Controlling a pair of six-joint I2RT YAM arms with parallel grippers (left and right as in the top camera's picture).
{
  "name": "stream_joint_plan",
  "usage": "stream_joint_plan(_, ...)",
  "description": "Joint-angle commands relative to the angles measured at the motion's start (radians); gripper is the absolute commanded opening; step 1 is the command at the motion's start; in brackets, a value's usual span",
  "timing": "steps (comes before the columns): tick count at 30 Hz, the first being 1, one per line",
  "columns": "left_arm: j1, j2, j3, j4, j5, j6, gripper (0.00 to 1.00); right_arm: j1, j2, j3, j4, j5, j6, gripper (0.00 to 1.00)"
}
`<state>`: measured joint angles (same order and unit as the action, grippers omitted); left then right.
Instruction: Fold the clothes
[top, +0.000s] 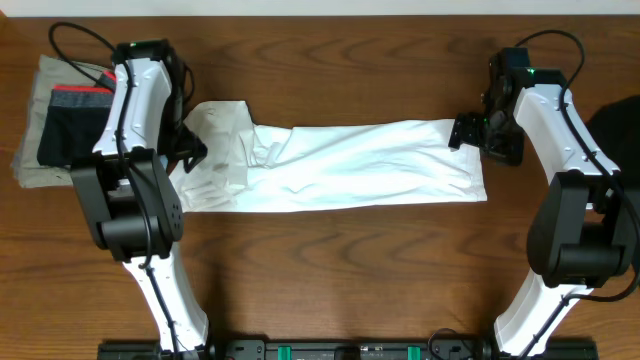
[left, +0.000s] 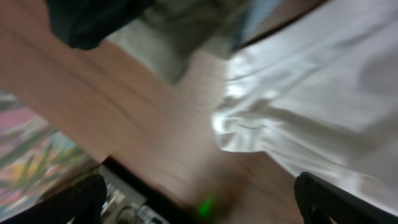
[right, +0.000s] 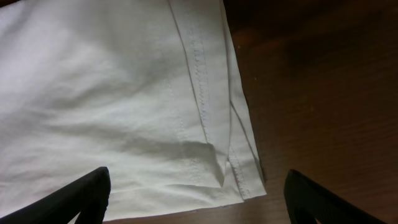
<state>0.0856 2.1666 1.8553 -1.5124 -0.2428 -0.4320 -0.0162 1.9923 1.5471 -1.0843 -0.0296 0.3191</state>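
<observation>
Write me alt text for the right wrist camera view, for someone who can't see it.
The stitched hem corner of a white T-shirt lies on a dark wooden table, filling the left and centre of the frame. The jaws of the right gripper stand wide open at the bottom corners, holding nothing.

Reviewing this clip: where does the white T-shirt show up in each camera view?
Overhead: white T-shirt lies stretched across the middle, between the two arms.
Left wrist: white T-shirt, a crumpled edge, fills the upper right.
Right wrist: white T-shirt, a hemmed corner, fills the left and centre.
Shared landmark: the brown wooden table beside the cloth.
</observation>
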Motion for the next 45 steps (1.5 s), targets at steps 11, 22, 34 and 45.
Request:
stream_joint_plan(11, -0.182, -0.154, -0.006, 0.093, 0.258, 0.287, 0.98, 0.012, -0.01, -0.006, 0.022, -0.005, -0.002, 0.87)
stream_joint_plan(22, -0.215, -0.078, -0.071, 0.171, 0.261, 0.278, 0.83, 0.019, -0.01, -0.006, 0.02, -0.005, -0.01, 0.88)
stream_joint_plan(34, -0.215, -0.073, -0.246, 0.346, 0.356, 0.283, 0.79, 0.025, -0.01, -0.006, 0.026, -0.005, -0.01, 0.88)
stream_joint_plan(45, -0.215, -0.073, -0.262, 0.374, 0.356, 0.282, 0.63, 0.034, -0.01, -0.006, 0.022, -0.005, -0.01, 0.88)
